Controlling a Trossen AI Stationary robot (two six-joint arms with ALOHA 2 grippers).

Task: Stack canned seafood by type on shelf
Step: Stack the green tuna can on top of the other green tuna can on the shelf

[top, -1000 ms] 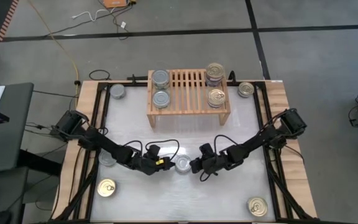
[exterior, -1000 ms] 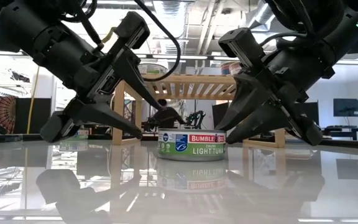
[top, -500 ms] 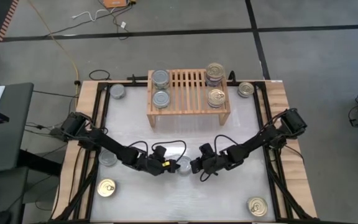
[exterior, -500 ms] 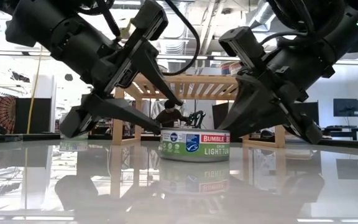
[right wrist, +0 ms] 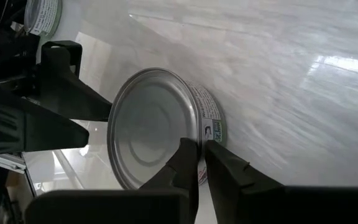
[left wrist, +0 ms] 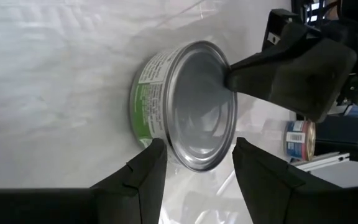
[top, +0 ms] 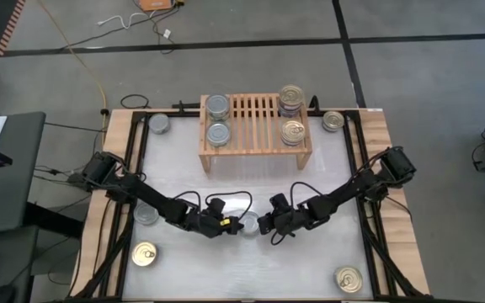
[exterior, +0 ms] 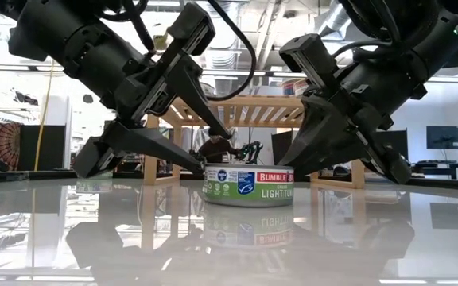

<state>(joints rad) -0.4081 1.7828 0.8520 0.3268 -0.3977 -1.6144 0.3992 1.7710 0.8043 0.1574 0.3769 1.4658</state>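
1. A silver-topped tuna can (exterior: 248, 184) stands on the worktop (top: 251, 269) mid-front.
2. The left gripper (left wrist: 194, 155) has its fingers open around the can's near edge.
3. The right gripper (right wrist: 200, 155) touches the can's opposite edge, fingers nearly closed.
4. Behind, the shelf (top: 255, 126) carries more than four cans.

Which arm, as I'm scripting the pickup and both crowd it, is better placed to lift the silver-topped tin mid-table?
Left, probably. The left gripper stands open, fingers either side of the tin, ready to close. The right gripper is shut at the tin's rim and would have to reopen first.
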